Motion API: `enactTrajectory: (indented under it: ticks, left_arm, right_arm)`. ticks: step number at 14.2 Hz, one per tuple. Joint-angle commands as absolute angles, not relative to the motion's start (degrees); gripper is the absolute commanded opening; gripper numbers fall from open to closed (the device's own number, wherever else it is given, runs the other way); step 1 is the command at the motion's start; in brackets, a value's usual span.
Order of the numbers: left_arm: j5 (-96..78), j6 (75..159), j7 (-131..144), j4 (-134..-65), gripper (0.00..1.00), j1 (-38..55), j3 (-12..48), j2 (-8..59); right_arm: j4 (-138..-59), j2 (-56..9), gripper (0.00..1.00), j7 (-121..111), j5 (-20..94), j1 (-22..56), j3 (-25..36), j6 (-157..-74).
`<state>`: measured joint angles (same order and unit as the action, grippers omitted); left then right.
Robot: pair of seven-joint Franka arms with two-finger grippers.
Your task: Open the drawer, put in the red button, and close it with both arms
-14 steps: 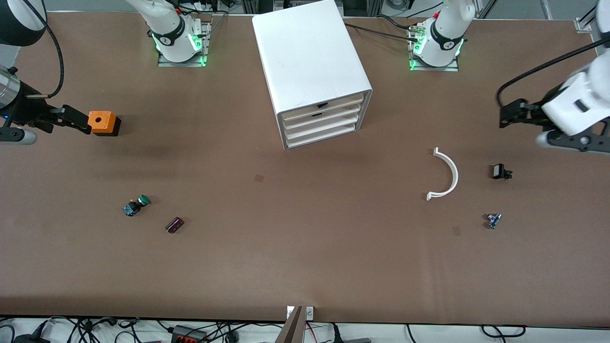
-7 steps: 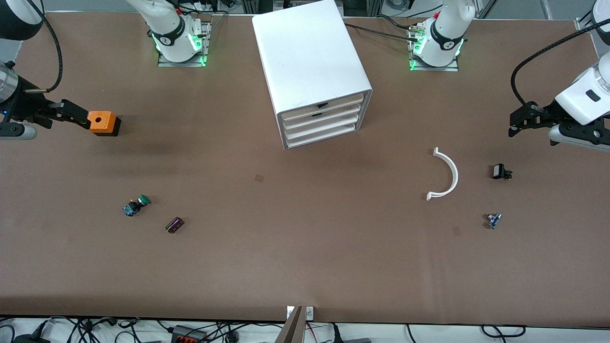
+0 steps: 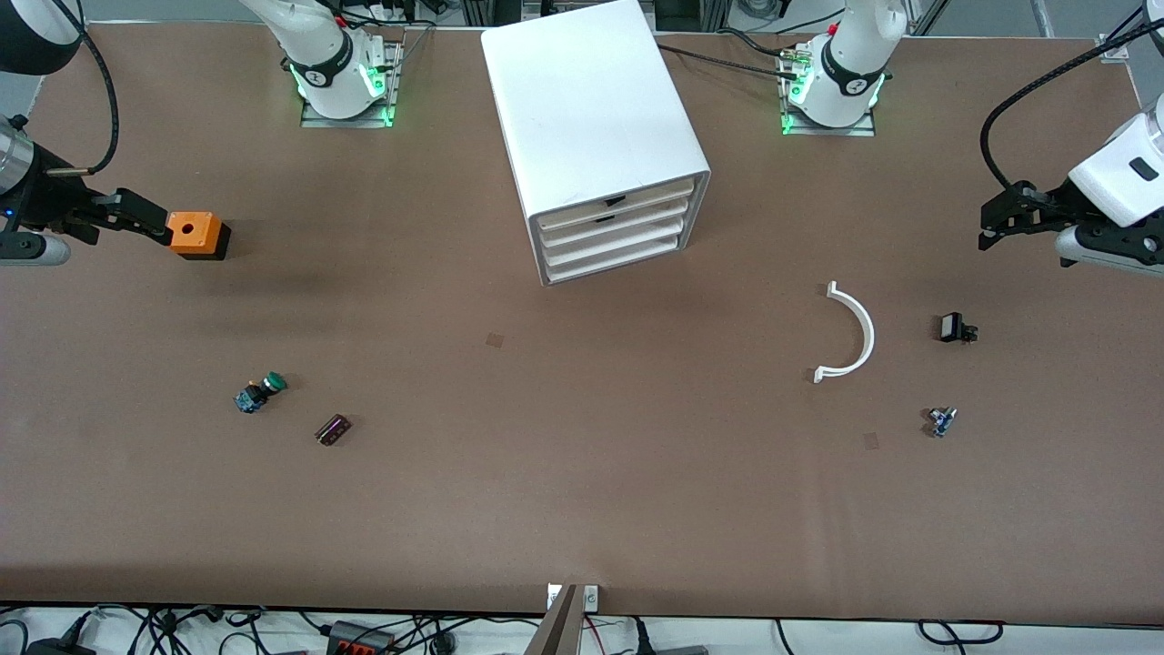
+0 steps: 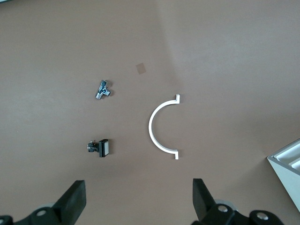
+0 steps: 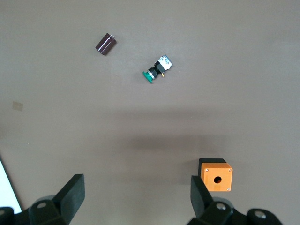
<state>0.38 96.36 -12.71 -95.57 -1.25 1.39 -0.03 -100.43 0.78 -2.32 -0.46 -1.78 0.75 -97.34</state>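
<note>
The white four-drawer cabinet (image 3: 591,118) stands between the two arm bases, with every drawer shut. The drawer (image 3: 607,225) is second from its top, under the one with a black mark. No red button shows in any view. My left gripper (image 3: 996,218) (image 4: 139,197) hangs open and empty over the table at the left arm's end, near the white arc (image 3: 855,332) (image 4: 159,126). My right gripper (image 3: 145,225) (image 5: 136,192) hangs open and empty at the right arm's end, just beside the orange box (image 3: 195,234) (image 5: 216,176).
A green-capped button (image 3: 262,391) (image 5: 156,71) and a small dark purple block (image 3: 333,428) (image 5: 106,43) lie toward the right arm's end. A black part (image 3: 953,327) (image 4: 100,147) and a small silver-blue part (image 3: 941,420) (image 4: 102,90) lie beside the arc.
The left gripper has drawn back toward the left arm's end of the table. The right gripper has shifted only slightly beside the orange box.
</note>
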Motion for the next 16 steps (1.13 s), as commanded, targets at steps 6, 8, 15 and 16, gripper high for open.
enactTrajectory:
  ticks: [6, 8, 15, 16]
  left_arm:
    - [1.67, 94.75, -13.8, -93.16, 1.0, -0.7, 1.49, 1.41]
    - [1.67, 94.66, -13.54, -93.16, 1.0, -0.53, 1.58, 1.41]
    - [1.67, 93.96, -13.62, -92.99, 1.0, -0.53, 1.58, 1.49]
    - [1.76, 93.96, -13.62, -92.99, 1.0, -0.53, 1.58, 1.49]
  right_arm:
    - [-101.07, 1.67, 1.0, -2.46, -0.79, -2.02, 0.35, -97.64]
    - [-101.07, 1.67, 1.0, -2.46, -0.79, -2.02, 0.44, -97.91]
    - [-101.16, 1.67, 1.0, -2.46, -0.88, -2.02, 0.35, -97.82]
    - [-101.16, 1.76, 1.0, -2.46, -0.88, -2.02, 0.44, -97.74]
